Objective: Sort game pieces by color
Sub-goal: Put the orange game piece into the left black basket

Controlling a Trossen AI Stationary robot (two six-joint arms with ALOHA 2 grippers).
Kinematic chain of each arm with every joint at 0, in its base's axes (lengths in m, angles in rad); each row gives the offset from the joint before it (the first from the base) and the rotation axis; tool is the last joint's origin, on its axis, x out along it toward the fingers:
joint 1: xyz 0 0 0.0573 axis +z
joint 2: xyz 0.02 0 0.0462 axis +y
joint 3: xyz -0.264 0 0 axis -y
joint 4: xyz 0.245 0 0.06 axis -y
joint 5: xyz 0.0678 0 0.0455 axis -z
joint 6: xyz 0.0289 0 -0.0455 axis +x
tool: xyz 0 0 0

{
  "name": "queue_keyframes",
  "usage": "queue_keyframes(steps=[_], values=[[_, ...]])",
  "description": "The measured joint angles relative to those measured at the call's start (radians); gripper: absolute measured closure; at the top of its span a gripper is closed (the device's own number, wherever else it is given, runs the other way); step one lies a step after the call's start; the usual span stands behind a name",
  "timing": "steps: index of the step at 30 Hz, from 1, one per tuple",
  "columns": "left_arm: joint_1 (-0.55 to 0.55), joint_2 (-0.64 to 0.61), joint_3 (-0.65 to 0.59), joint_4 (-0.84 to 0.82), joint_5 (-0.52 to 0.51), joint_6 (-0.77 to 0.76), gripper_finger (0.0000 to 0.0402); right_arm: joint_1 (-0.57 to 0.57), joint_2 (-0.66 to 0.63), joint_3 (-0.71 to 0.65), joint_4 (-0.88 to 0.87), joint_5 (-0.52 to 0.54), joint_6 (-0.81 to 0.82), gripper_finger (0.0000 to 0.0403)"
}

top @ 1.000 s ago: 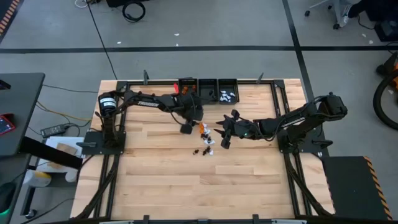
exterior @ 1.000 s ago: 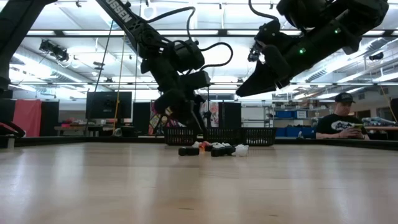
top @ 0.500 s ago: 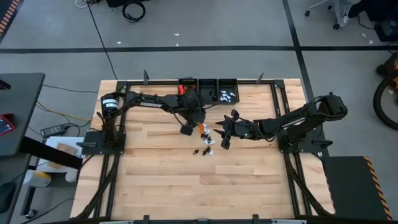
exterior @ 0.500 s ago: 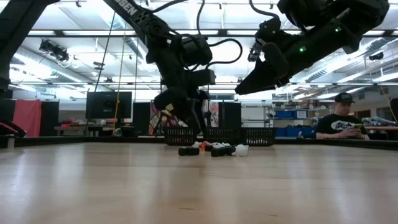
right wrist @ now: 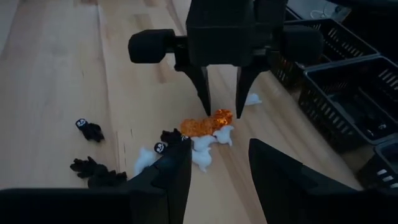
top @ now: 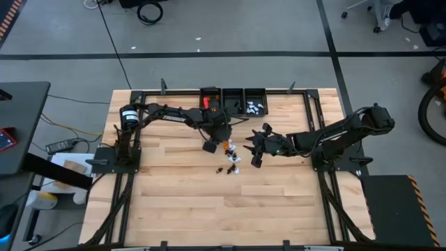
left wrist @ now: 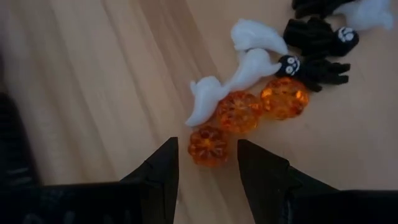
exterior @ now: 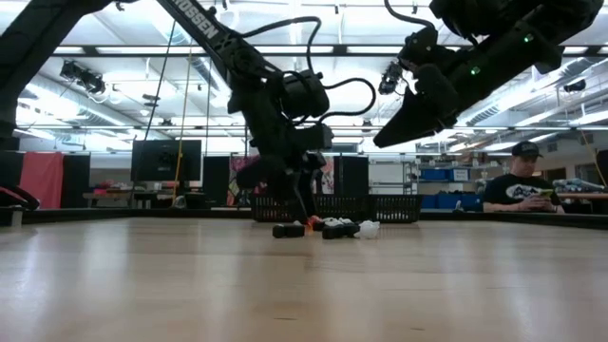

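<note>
**Left gripper lining up on an orange piece**

While the right gripper (top: 254, 155) is waiting just beside the pile, fingers apart and holding nothing, the left gripper (left wrist: 208, 163) is hovering over the game pieces (top: 230, 155), fingers spread and empty. 1 orange piece (left wrist: 208, 145) is sitting right between its fingertips; 2 more orange ones and a white ghost piece (left wrist: 208, 106) are touching just beyond. To do this well, I'd judge it should be dropping straight down, closing only on the nearest piece, avoiding nudging the neighbours, then carrying to the bins (top: 233, 98).
</note>
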Motion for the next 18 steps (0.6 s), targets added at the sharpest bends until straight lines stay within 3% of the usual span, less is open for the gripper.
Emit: queue_keyframes(steps=[18], values=[[0.003,0.024,0.003,-0.040,0.063,-0.053,0.0260,0.002,0.000,0.000,0.019,-0.007,-0.011,0.0238]])
